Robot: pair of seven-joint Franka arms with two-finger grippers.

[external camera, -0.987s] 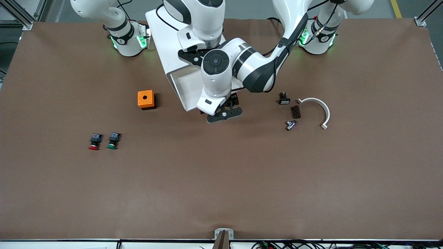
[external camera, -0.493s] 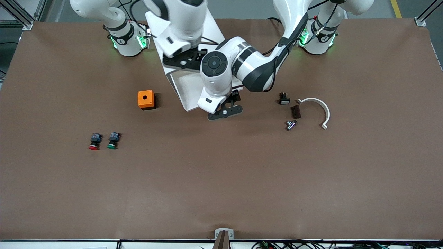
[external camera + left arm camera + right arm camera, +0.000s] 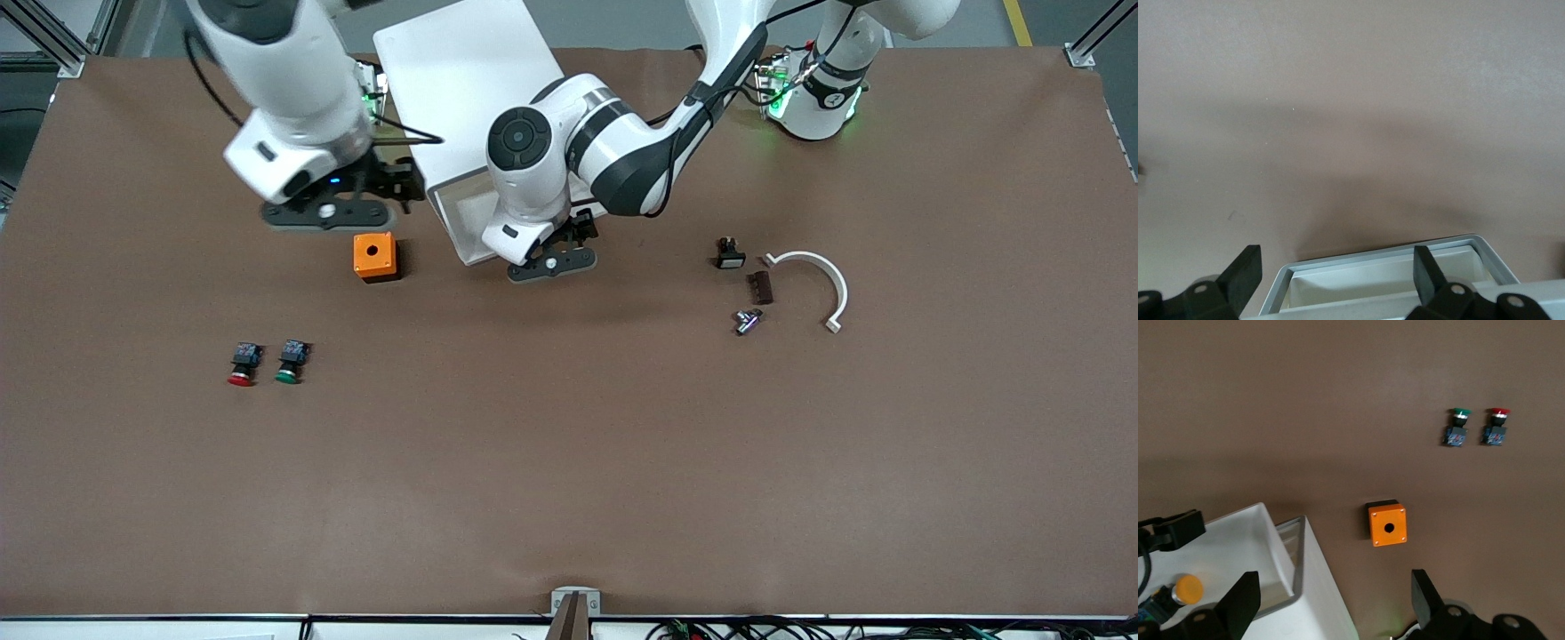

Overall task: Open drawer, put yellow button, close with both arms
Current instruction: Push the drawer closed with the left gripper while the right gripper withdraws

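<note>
The white cabinet [image 3: 462, 80] stands between the two arm bases, and its top drawer [image 3: 462, 213] is pulled out toward the front camera. In the right wrist view the yellow button [image 3: 1188, 588] lies inside the drawer [image 3: 1225, 547]; in the front view the left arm hides it. My left gripper [image 3: 551, 264] hangs open at the drawer's front edge, its fingers spread along the front rim [image 3: 1385, 267] and holding nothing. My right gripper [image 3: 333, 209] is open and empty over the table beside the cabinet, high above the orange box [image 3: 374, 256].
A red button [image 3: 240, 363] and a green button [image 3: 290, 361] lie toward the right arm's end, nearer the front camera. Toward the left arm's end lie a black switch [image 3: 730, 255], a dark block [image 3: 759, 287], a metal part [image 3: 748, 320] and a white curved piece [image 3: 837, 276].
My right arm has swung away from over the cabinet toward its own end, high above the orange box. My left gripper has moved toward the cabinet, and the drawer sticks out less.
</note>
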